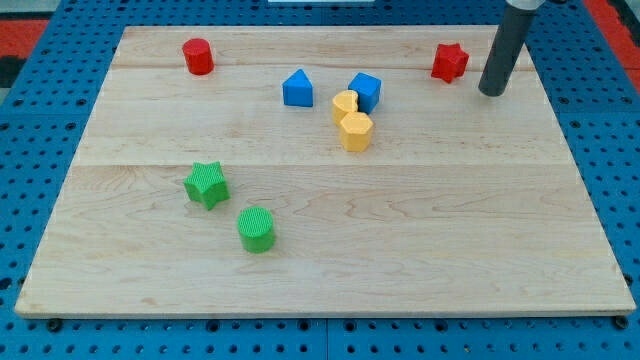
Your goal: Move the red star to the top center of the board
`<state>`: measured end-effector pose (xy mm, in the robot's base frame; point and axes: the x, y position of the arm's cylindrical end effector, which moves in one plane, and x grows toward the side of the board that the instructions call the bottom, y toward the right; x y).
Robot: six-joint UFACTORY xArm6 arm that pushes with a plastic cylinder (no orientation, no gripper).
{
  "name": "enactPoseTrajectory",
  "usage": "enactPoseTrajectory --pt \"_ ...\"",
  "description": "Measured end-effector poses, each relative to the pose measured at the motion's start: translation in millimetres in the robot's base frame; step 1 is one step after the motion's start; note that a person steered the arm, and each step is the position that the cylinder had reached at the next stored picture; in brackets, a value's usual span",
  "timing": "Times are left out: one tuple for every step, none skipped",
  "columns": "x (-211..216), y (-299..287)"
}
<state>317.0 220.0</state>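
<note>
The red star (450, 62) lies near the board's top right corner. My tip (491, 91) rests on the board just to the right of the star and slightly below it, a small gap between them. The rod rises from the tip to the view's top edge. The tip touches no block.
A red cylinder (198, 56) sits at the top left. A blue block (297, 88) and a blue cube (365, 92) lie near the top centre, with two yellow blocks (351, 119) touching just below. A green star (207, 184) and a green cylinder (256, 229) lie lower left.
</note>
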Motion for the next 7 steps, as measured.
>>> enactPoseTrajectory --pt "-22.9 1.7" --pt "-27.8 -4.9" --pt "-35.7 -13.3" --pt "-40.5 -27.8" --pt "-46.7 -69.7" --pt "-58.9 -106.7" --pt "-64.4 -99.3"
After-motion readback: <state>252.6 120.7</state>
